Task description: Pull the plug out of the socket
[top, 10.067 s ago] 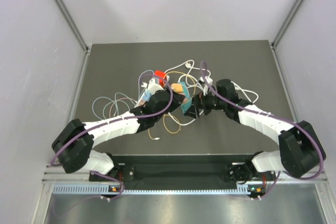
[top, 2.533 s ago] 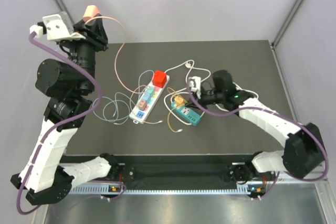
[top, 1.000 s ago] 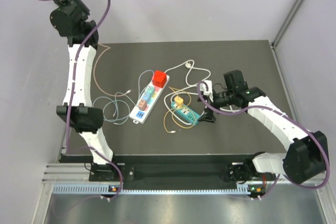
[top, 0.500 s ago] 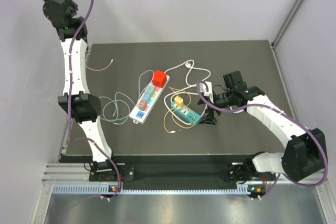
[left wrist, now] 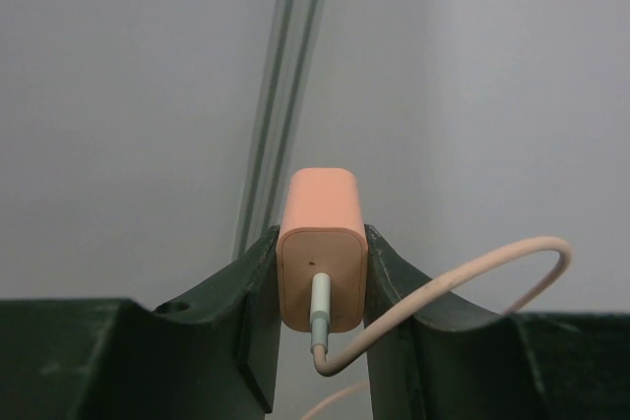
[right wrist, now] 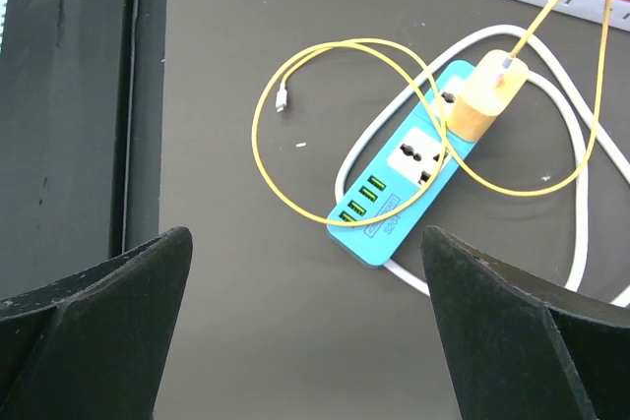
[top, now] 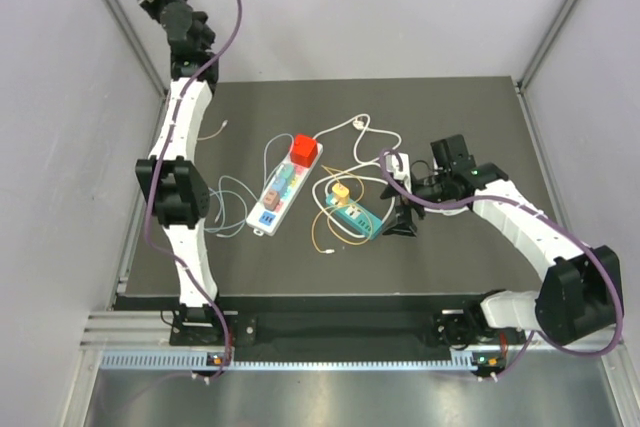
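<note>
Dark desk (top: 470,117). Centre-left lies a white power strip (top: 280,190), set at an angle, with a red plug (top: 305,149) on its far end. Just to its right is a teal power strip (top: 357,217) carrying a yellow plug (top: 340,193), with a yellow cable (right wrist: 255,135) looped around it. White cable (top: 345,125) behind. Pale cable loops (top: 215,209) at left.

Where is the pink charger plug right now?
The pink plug is clamped in the left gripper, held high near the table's far-left corner beside the metal frame post, its cable hanging below.
</note>
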Robot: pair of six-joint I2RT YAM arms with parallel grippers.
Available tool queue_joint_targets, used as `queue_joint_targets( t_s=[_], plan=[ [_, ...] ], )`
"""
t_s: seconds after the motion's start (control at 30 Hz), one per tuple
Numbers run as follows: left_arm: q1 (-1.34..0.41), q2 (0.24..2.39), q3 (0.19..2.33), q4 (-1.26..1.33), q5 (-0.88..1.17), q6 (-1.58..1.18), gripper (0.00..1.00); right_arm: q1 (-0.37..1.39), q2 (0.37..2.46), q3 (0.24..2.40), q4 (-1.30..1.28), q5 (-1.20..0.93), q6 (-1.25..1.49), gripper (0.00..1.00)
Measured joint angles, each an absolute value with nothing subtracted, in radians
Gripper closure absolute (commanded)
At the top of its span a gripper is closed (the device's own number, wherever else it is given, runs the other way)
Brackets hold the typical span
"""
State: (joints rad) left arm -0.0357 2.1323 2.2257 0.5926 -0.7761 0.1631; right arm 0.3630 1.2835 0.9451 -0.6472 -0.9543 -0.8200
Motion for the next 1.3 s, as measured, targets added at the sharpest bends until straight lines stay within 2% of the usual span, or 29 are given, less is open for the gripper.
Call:
queue_joint_targets(
  t_s=[0.33, 0.83, 0.97, 1.13, 1.3],
  plan=[
    [-0.098, 2.125, 2.229, 0.409, -0.855, 0.150, 1.00, 0.328, 1.271, 0.952, -0.677, -0.997, -0.834, 0.00],
    [-0.169, 2.185, 2.214, 0.287, -1.043, 0.333, 1.00, 0.281, 1.255, 0.965, -0.689, -1.044, -0.841, 0.00],
    [-0.163, 2.185, 2.106, 0.220, -1.056, 0.263, 0.99, 0.277, 1.255, 0.965, -0.698, -1.047, -0.846, 0.00],
    [-0.141, 2.193, 2.006, -0.009, -0.973, 0.053, 0.94, 0.269, 1.254, 0.965, -0.701, -1.051, -0.846, 0.00],
    [-0.096, 2.204, 1.964, -0.157, -0.833, -0.146, 0.84, 0.264, 1.254, 0.965, -0.704, -1.054, -0.847, 0.00]
  ],
)
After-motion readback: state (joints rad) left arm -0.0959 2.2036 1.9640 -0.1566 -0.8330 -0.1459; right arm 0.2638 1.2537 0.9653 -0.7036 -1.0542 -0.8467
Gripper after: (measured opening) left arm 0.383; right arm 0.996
